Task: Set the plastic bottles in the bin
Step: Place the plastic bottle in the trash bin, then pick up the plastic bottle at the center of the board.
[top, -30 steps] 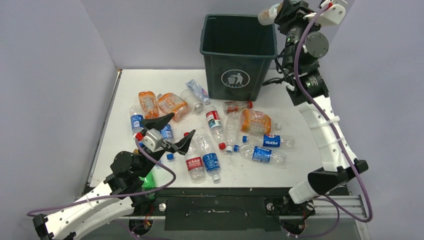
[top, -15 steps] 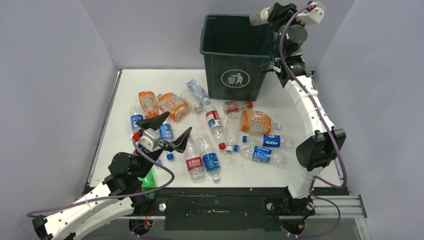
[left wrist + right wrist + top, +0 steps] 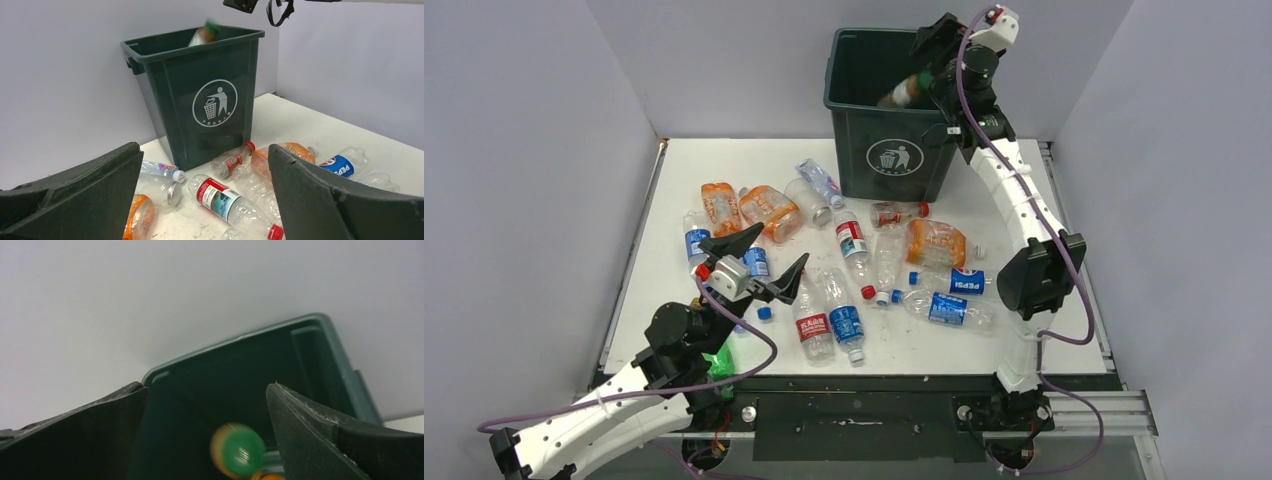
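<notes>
**Bottle drops at the bin while the pile waits**

At lower left of the overhead view, the left gripper (image 3: 787,247) hovers with its fingers spread wide and empty over the plastic bottles (image 3: 845,322) strewn mid-frame on the table (image 3: 674,190). At top centre, the right gripper (image 3: 207,387) sits jaws apart above the bin (image 3: 854,140). A green-capped bottle (image 3: 239,450) shows blurred and loose in the bin's mouth, so the drop looks in hand. The next move calls for closing on another bottle from the pile.

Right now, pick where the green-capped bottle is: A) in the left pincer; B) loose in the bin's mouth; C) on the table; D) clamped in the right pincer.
B: the right pincer stands open over the bin, the green-capped bottle blurred inside its rim, gripped by nothing.
</notes>
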{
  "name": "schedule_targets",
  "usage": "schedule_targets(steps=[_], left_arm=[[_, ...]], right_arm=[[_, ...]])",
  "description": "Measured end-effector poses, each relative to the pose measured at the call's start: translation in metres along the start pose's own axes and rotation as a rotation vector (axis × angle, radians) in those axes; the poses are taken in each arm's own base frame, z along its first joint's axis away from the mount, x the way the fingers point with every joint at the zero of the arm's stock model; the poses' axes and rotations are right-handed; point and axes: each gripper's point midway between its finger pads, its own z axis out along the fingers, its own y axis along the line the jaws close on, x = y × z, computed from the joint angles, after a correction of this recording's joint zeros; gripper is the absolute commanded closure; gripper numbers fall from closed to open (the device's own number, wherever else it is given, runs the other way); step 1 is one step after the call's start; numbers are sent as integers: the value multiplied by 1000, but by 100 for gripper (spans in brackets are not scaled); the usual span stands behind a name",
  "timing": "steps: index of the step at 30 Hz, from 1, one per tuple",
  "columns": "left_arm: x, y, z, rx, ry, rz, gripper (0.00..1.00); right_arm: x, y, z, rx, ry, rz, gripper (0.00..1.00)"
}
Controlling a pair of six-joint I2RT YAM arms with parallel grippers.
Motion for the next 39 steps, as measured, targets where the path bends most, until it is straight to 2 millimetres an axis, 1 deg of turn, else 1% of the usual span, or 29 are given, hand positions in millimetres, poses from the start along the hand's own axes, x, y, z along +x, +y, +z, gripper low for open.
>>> schedule_targets(steps=[1,3,5,6,8,9,11,12,13,14,16,18,19,20,21,22,24,25,26,29,31,34,36,39], left_arm=[[0,0,0,0,1,0,4],[1,0,1,1,4,0,4],[3,-1,1,1,9,-1,4],[4,-1,1,1,12,-4,4],[6,-1,1,-3,20,-10,4],[7,-1,1,-6,25,-13,4],[9,0,1,-13,30,-21,4],[9,0,1,-18,34,-27,4],[9,1,1,-22,34,-31,4],[10,2,1,-27,35,-35,4],[10,3,1,-38,40,-44,4],[11,4,1,-47,45,-51,4],[11,5,1,-50,48,-53,4],[11,5,1,-51,50,-55,4],[11,5,2,-52,53,-55,4],[11,5,2,-51,54,-55,4],[11,3,3,-44,59,-52,4],[12,2,3,-39,60,-50,4],[12,1,4,-31,62,-49,4],[14,-3,5,-9,67,-42,4],[17,-6,6,6,75,-37,4],[25,-11,7,26,105,-24,4],[31,-14,9,40,129,-13,4],[38,-18,10,58,157,-4,4]], right_arm=[[6,1,-2,2,19,-15,10],[11,9,-8,-2,40,-28,10],[11,20,-18,-8,50,-48,10],[9,27,-27,-12,51,-59,10],[3,43,-53,-23,56,-78,10],[-2,53,-70,-35,58,-81,10],[-16,69,-116,-74,54,-61,10],[-23,73,-141,-98,52,-42,10],[-30,70,-165,-112,49,-23,10],[-38,63,-188,-119,42,-2,10],[-52,39,-229,-110,18,36,10],[-52,12,-261,-83,17,47,10],[-49,-1,-276,-65,22,46,10],[-40,-17,-289,-42,38,40,10],[-32,-28,-297,-20,55,31,10],[-16,-44,-305,15,89,9,10],[21,-74,-317,87,177,-54,10],[46,-90,-323,125,246,-100,10],[67,-103,-327,156,307,-138,10],[116,-129,-339,221,470,-218,9],[142,-139,-349,237,558,-231,8],[166,-145,-368,212,654,-219,7],[171,-141,-376,184,695,-220,7],[186,-125,-389,144,803,-294,10]])
